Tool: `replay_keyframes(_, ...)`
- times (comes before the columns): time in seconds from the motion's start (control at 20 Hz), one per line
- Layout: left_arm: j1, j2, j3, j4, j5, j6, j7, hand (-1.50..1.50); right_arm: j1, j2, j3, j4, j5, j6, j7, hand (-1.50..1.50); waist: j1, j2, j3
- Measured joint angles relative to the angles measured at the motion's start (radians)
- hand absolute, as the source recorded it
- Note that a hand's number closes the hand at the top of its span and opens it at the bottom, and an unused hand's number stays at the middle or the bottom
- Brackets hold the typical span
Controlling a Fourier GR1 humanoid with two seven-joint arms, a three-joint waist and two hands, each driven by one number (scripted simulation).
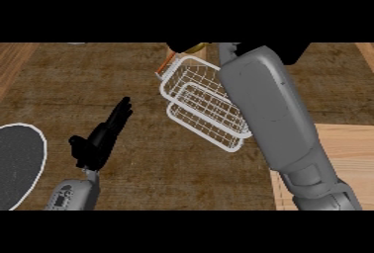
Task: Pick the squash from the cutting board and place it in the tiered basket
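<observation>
One yellow squash [194, 48] sliver above tiered basket [205, 106].

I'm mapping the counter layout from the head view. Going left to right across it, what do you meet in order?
Dark round plate with a white rim at the left edge → left hand, open, fingers straight → white wire tiered basket → right forearm → light wooden cutting board at the right edge.
</observation>
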Motion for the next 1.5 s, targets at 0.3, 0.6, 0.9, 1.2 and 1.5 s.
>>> replay_keyframes(0.3,0.034,-0.005,-0.007,0.0,-0.013,0.005,-0.027,0.0,0.001,0.0,0.002,-0.017,-0.099,-0.109,0.001,-1.5,-0.009,-0.004,0.0)
replay_keyframes(0.6,0.048,-0.001,0.006,-0.004,-0.006,0.005,-0.03,0.0,0.008,-0.037,-0.006,-0.041,0.061,-0.22,-0.002,-1.5,-0.034,-0.01,-0.001)
replay_keyframes(0.9,0.088,0.009,0.02,-0.011,-0.007,0.013,-0.046,0.0,0.07,-0.154,-0.051,-0.163,0.247,-0.268,0.022,-1.5,-0.065,-0.02,0.0)
replay_keyframes(1.2,0.096,0.018,0.039,-0.025,0.006,0.014,-0.034,0.0,0.245,-0.244,-0.152,-0.467,0.255,-0.27,0.027,-1.5,-0.095,-0.026,0.002)
replay_keyframes(1.5,0.122,0.017,0.037,-0.045,0.004,0.018,-0.029,0.0,0.514,-0.329,-0.27,-0.829,0.126,-0.191,0.042,-1.5,-0.108,-0.027,0.002)
